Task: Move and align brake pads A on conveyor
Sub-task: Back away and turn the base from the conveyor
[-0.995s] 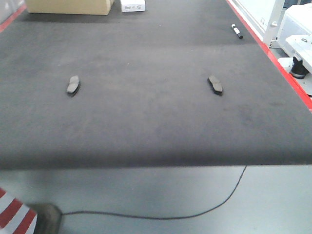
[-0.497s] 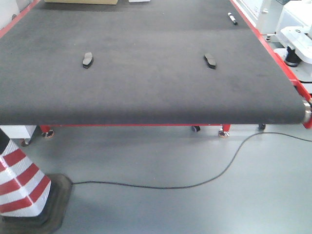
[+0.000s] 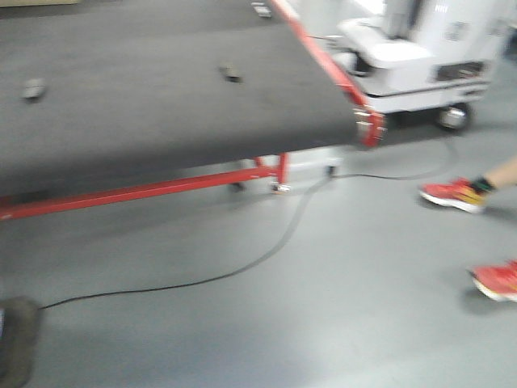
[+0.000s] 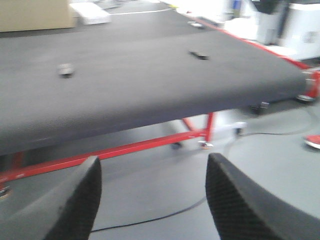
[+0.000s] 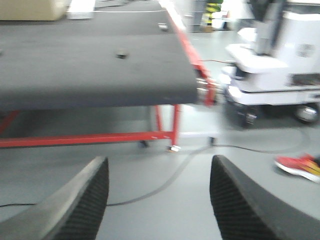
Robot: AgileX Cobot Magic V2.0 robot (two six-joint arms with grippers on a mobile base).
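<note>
On the conveyor (image 3: 145, 137), two brake pads A (image 3: 33, 88) well apart, left gripper (image 4: 152, 170) and right gripper (image 5: 160, 170) spread, empty.

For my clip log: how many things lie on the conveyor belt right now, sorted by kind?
Brake pads: 2
Cardboard box: 1
White box: 1
Small blurred object near the far red edge: 1
Total on the conveyor: 5
</note>
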